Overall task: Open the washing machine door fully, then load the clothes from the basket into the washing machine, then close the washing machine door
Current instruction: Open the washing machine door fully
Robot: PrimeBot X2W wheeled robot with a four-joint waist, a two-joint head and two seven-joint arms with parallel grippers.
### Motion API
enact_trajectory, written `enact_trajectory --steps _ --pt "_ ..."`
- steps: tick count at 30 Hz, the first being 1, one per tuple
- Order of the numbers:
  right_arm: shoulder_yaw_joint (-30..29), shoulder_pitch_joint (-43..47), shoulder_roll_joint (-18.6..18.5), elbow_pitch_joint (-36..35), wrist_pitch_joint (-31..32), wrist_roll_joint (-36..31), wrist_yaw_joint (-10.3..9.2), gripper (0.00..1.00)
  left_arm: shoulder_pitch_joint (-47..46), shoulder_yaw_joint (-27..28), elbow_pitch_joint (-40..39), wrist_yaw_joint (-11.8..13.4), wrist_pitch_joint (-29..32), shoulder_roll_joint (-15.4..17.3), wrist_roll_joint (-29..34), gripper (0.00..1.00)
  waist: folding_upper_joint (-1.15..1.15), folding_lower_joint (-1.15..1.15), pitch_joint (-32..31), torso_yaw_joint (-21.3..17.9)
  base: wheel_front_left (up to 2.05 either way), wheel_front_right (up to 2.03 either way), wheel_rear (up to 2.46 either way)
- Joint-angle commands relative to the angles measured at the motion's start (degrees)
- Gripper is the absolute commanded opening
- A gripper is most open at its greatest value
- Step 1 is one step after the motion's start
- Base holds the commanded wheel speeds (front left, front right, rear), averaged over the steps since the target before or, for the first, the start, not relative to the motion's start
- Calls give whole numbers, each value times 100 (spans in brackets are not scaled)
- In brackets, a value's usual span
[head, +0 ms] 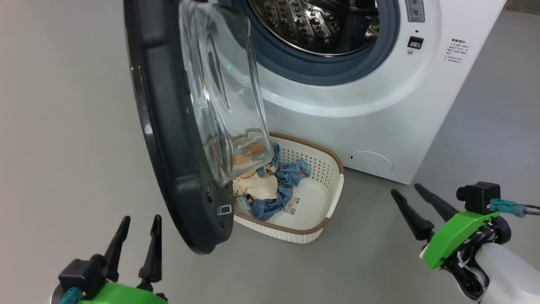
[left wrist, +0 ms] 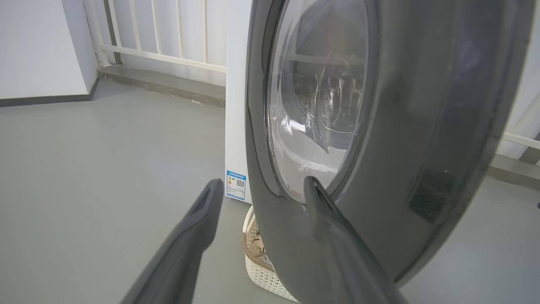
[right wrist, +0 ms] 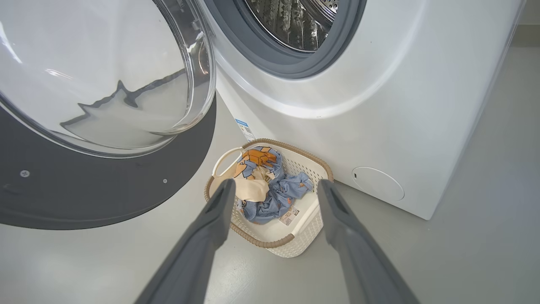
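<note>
**While the washing machine door (head: pixel 168 139) overhangs the basket (head: pixel 325 171), reach with care**

If I drive the right gripper (head: pixel 405 188) forward-left for the clothes (head: pixel 287 177) lying in that basket, a finger or trailing cloth could snag on the door's glass bowl (head: pixel 219 97), which covers the basket's left half. Both jaws stand fully spread, empty, touching nothing. The left gripper (head: pixel 142 217) hangs just left of the door's lower rim.

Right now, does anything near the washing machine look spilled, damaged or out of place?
Nothing looks spilled or damaged. The clothes lie crumpled inside the basket, none on the floor. One point only: the open washing machine door hangs close beside the basket, and from the head view its glass covers part of the clothes.
</note>
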Motion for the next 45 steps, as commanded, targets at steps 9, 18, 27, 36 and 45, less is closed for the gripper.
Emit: enact_trajectory --steps 9,18,27,36,45 --pt "-1989 913 624 -777 -73 -1990 9 100 1 193 -114 -18 -47 139 35 100 0 0 -51 17 0 0 0" --pt "-3182 1628 1186 -1536 -74 -3448 9 100 3 164 -105 -18 -47 140 42 100 0 0 -88 56 0 0 0" --pt "-3580 1931 1481 -1645 -74 -3815 9 100 7 179 -108 -18 -47 147 23 100 0 0 -98 57 0 0 0" --pt "-3644 1946 1534 -1688 -74 -3874 9 100 -225 594 -706 -18 -47 10 -147 0 0 0 -158 93 0 0 0" --pt "-3660 1962 1505 -1763 -74 -3907 9 100 -496 550 -2602 -18 -47 -194 -535 0 0 0 -163 103 0 0 0"
